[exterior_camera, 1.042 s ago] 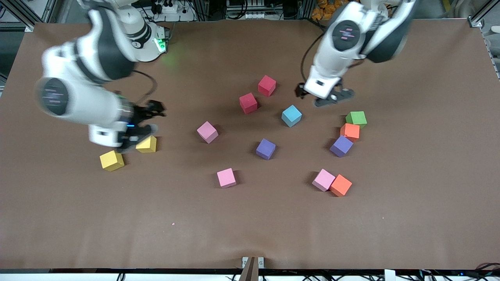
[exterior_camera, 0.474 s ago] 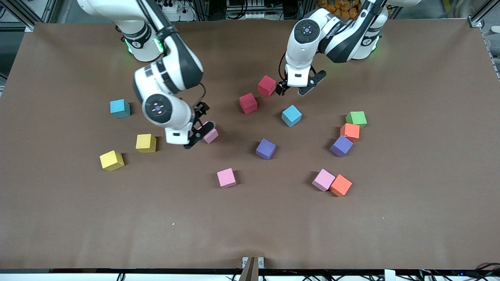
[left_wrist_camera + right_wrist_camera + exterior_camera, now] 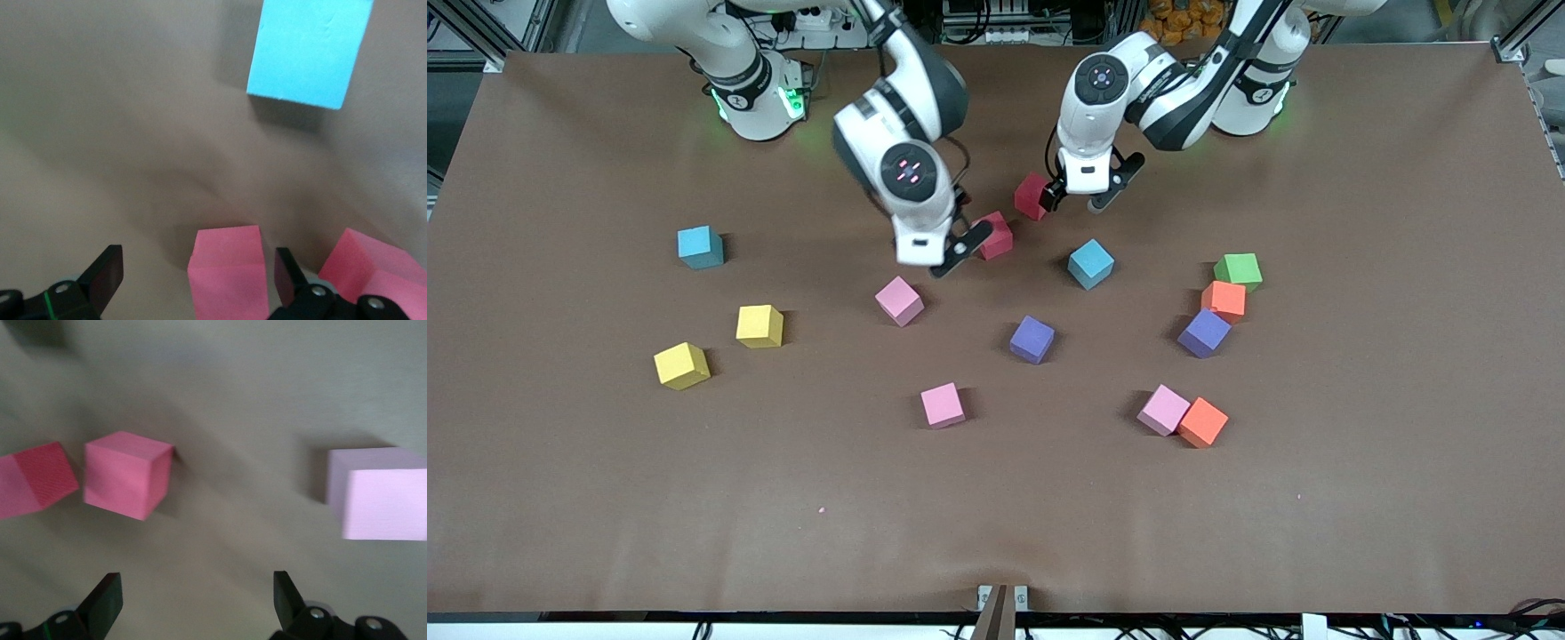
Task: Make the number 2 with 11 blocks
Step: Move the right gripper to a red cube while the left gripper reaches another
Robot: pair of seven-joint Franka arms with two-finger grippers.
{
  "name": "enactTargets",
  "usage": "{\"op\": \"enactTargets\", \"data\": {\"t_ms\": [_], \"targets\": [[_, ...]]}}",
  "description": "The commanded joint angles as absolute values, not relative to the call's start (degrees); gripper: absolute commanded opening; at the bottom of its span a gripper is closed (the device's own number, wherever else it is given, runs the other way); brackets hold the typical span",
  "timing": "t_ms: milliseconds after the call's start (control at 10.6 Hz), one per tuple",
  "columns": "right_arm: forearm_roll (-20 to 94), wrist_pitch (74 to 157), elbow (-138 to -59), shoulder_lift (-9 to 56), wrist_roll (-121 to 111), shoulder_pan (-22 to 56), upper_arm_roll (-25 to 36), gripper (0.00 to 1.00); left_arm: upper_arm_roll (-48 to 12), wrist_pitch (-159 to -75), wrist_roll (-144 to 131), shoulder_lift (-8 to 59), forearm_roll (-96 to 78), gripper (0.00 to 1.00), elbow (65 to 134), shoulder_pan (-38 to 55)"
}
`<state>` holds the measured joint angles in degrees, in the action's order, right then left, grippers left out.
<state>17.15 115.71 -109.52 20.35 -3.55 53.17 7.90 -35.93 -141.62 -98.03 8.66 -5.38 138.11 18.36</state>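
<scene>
The brown paper-covered table point(image 3: 1360, 498) carries the foam cubes scattered loose, no digit laid out among them. The right arm reaches from its base toward the middle of the table, elbow high, wrist pointing down; the right gripper point(image 3: 951, 249) hangs open and empty just beside one red foam cube point(image 3: 998, 233), over bare table above a pink foam cube point(image 3: 899, 300). Half a second ago it was over that pink cube, and a second ago down by the two yellow foam cubes point(image 3: 759, 325), so it has swept toward the centre. The left arm folds in from its base, and the left gripper point(image 3: 1080, 197) hangs with fingers spread and empty, low beside the second red foam cube point(image 3: 1032, 196), having drifted toward it from near the light blue foam cube point(image 3: 1091, 263). In the left wrist view a red cube point(image 3: 227, 270) sits between the fingers point(image 3: 103, 277). The cubes lie where they lay before.
</scene>
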Motion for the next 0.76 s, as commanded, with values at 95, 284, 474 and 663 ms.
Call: {"op": "enactTargets", "data": {"t_ms": [95, 284, 474, 663], "targets": [[23.73, 122.69, -116.18, 18.99, -2.9, 56.43, 8.61, 1.0, -36.12, -142.47, -99.23, 10.1, -7.11, 1.0, 137.03, 18.9], [23.73, 121.82, -116.37, 18.37, -3.34, 53.63, 8.88, 1.0, -36.04, -143.08, -99.32, 10.63, -9.48, 1.0, 136.23, 18.72], [23.47, 118.66, -116.46, 18.11, -3.69, 49.15, 8.96, 1.0, -35.86, -143.96, -99.32, 11.77, -10.55, 1.0, 135.97, 18.46], [21.46, 118.65, -116.54, 18.19, -3.6, 48.61, 9.05, 1.0, -35.6, -143.79, -98.1, 11.34, -10.2, 1.0, 135.7, 15.4]]}}
